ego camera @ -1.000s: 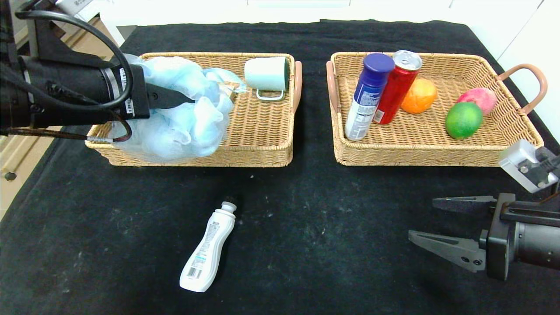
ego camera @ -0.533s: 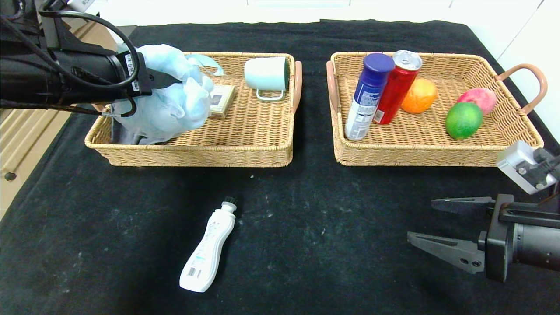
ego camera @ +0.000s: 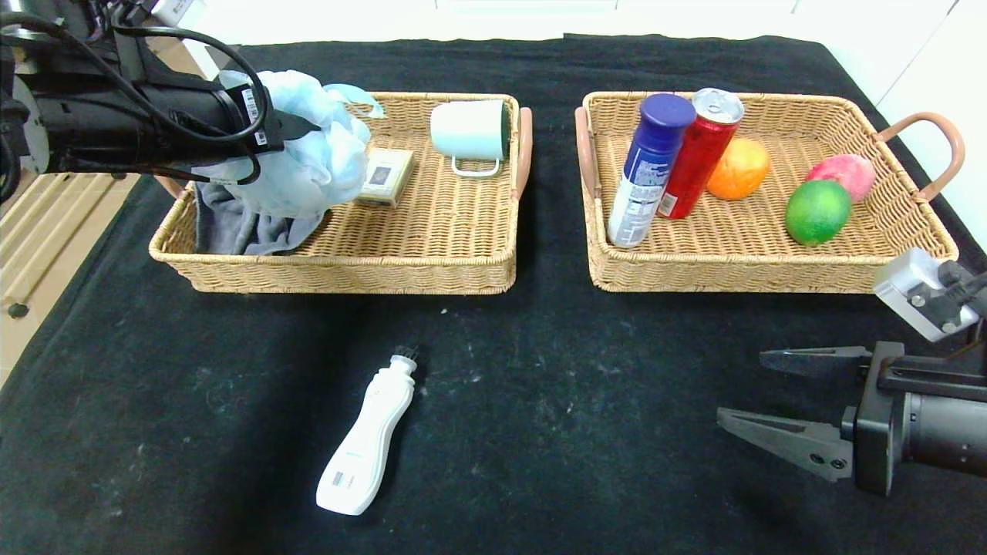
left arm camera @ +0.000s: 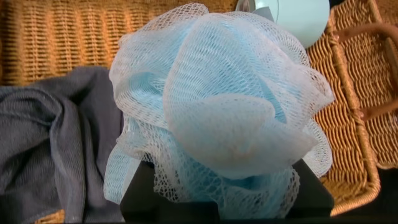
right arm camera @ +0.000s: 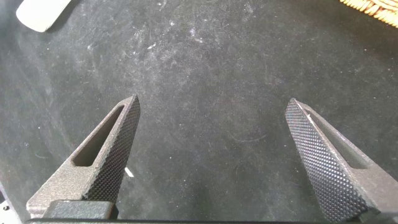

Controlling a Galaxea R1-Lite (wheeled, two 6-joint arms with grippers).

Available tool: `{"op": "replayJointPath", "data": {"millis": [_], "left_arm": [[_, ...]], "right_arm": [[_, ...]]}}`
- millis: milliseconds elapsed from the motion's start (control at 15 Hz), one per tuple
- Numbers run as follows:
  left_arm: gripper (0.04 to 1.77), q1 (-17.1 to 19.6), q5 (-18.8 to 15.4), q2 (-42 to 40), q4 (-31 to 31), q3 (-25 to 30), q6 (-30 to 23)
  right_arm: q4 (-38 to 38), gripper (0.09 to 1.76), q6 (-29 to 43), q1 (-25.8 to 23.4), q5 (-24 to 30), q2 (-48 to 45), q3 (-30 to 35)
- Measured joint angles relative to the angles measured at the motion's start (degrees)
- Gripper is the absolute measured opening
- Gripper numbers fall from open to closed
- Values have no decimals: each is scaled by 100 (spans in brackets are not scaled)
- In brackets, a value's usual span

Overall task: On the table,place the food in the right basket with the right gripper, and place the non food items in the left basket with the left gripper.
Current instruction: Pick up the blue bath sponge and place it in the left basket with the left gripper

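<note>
Desk (ego camera: 540,370): black cloth top carrying both baskets, so each arm reaches its own side.

Left basket (ego camera: 432,266): wicker tray for non-food. It already holds a grey cloth (ego camera: 231,223), a pale mug (ego camera: 470,131) lying on its side and a small gold-edged card box (ego camera: 385,176).

Right basket (ego camera: 771,270): holds the food, namely a white canister with dark blue cap (ego camera: 648,169) leaning against a red drink can (ego camera: 698,150), an orange fruit (ego camera: 739,168), a pink fruit (ego camera: 844,173) and a green lime-like fruit (ego camera: 817,210). I judge the food sorting done.

Left tool (ego camera: 297,127): I have it clamped tight on the pale blue mesh bath pouf (left arm camera: 217,112), held above the far left end of the left basket over the grey cloth; I judge release is the step in hand.

Right tool (ego camera: 744,389): parked low over the near right of the desk, jaws spread wide, holding nothing.

White bottle with black cap (ego camera: 366,447): lies flat on the desk near the front, well apart from both baskets; the last non-food item, left for my left tool.
</note>
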Motion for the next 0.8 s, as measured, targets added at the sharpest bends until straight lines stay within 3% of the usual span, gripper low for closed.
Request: {"op": "replayJointPath", "data": {"millis": [333, 467, 800], "left_arm": [[65, -23, 124, 217, -173, -78, -2], [89, -30, 127, 247, -171, -91, -5], [127, -39, 325, 271, -173, -88, -9]], "right_arm": [[0, 171, -4, 10, 0, -7, 2], [2, 171, -1, 12, 0, -7, 2], [0, 171, -12, 15, 1, -20, 9]]}}
